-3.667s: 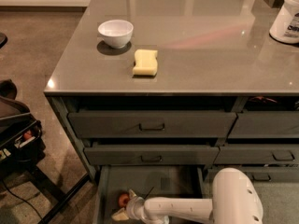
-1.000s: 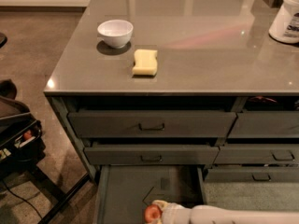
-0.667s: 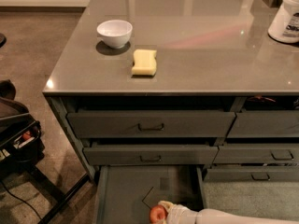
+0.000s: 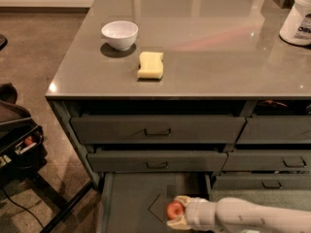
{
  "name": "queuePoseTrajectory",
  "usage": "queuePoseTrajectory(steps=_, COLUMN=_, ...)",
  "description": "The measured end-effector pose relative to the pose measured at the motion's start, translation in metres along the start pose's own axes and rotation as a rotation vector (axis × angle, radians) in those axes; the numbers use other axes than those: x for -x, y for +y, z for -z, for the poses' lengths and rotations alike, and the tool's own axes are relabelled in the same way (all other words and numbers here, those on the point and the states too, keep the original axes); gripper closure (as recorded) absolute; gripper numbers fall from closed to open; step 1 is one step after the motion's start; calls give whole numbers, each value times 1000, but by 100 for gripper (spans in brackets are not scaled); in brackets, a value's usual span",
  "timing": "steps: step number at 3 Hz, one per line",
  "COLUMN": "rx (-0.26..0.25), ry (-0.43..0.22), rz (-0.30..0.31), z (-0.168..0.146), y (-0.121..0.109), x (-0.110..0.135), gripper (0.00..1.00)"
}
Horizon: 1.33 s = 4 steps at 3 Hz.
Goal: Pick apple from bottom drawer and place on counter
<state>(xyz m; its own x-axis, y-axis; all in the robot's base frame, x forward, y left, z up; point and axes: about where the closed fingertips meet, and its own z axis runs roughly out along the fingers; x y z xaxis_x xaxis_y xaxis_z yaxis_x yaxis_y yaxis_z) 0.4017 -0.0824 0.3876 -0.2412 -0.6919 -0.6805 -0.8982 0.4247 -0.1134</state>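
apple [image 4: 174,209] 1 | bowl [image 4: 119,34] 1 | sponge [image 4: 150,65] 1 | jaws 1, over bottom drawer [image 4: 130,204]

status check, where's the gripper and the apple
Gripper over bottom drawer, shut on apple. Not yet on counter. Bowl and sponge sit at counter's left.

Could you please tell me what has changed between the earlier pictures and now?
The hand, closed on the apple, has carried it rightward and well up over the bottom drawer; the arm's elbow has left view. The bowl, sponge and counter are unchanged.
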Motion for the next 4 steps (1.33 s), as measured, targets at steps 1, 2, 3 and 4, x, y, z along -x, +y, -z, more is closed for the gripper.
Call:
queuePoseTrajectory(steps=1, rx=21, ry=53, rz=82, z=66, y=-25, x=6, gripper=100)
queuePoseTrajectory(steps=2, rx=3, ry=67, rz=196, z=142, y=-46, x=35, gripper=100)
queuePoseTrajectory(steps=3, rx=42, ry=68, rz=231, z=161, y=-37, x=51, gripper=100)
queuePoseTrajectory(steps=4, rx=43, ry=68, rz=231, z=161, y=-37, x=51, gripper=100)
